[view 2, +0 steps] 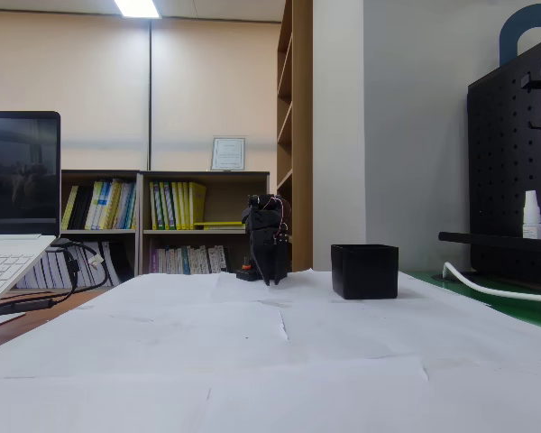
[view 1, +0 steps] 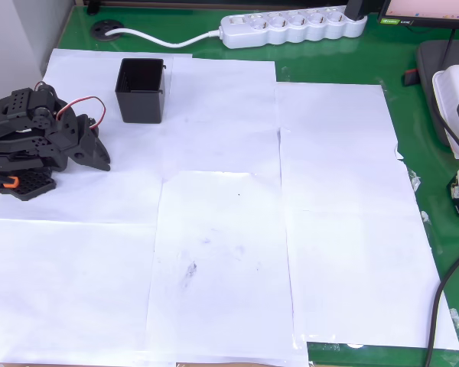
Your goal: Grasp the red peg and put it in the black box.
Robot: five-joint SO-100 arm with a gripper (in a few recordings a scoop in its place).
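Note:
The black box [view 1: 141,90] stands open-topped on the white paper at the upper left of the overhead view, and in the fixed view the black box [view 2: 364,271] sits right of centre. The black arm is folded up at the left edge. Its gripper [view 1: 99,159] points toward the paper just below and left of the box, about a hand's width from it, jaws together with nothing seen between them. From the fixed view the gripper [view 2: 272,273] hangs down to the left of the box. The red peg is out of view; the box's inside looks dark.
White paper sheets [view 1: 229,229] cover the green table [view 1: 444,252]. A white power strip [view 1: 294,27] and its cable lie along the back edge. A laptop [view 2: 9,244] and dark cables [view 1: 444,306] sit at the right side of the overhead view.

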